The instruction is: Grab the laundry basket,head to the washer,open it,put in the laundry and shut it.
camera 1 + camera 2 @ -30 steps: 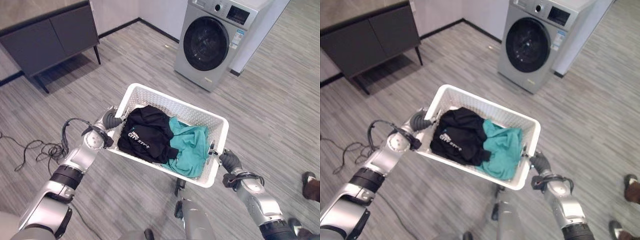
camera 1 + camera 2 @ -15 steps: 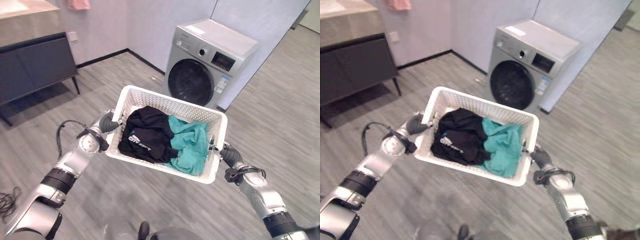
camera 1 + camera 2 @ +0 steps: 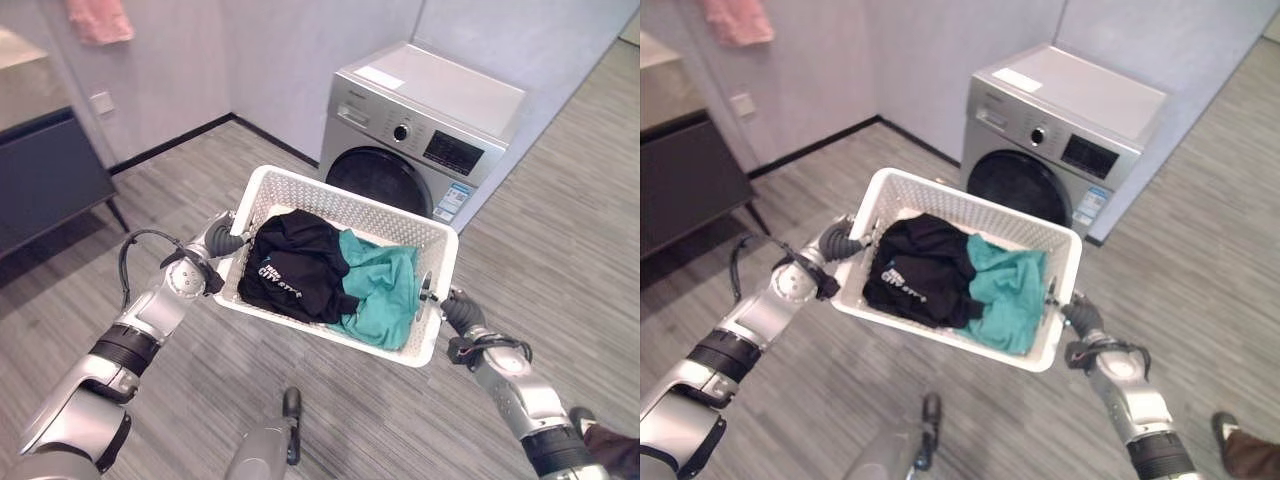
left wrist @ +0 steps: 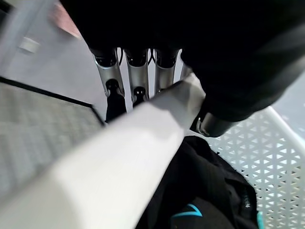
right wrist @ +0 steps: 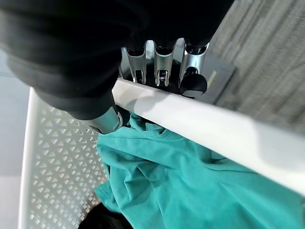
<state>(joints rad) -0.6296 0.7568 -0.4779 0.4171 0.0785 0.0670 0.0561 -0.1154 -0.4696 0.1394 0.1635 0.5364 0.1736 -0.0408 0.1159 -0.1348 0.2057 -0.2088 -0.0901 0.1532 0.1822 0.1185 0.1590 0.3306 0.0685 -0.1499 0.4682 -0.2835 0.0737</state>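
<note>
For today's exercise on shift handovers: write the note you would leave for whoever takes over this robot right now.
Left hand: shut on the laundry basket rim at its left end.
Right hand: shut on the rim at the right end.
Basket is held off the floor, with a black garment and a teal garment inside.
Washer stands just beyond, door shut.
Done: basket grabbed.
Left: finish the approach, open, load, shut.

Head views: look down from above the white basket [image 3: 432,250], facing the washer [image 3: 425,130] just behind it.
Wrist views: very close along each hand, at the basket rim.
Shared: basket, clothes inside.
</note>
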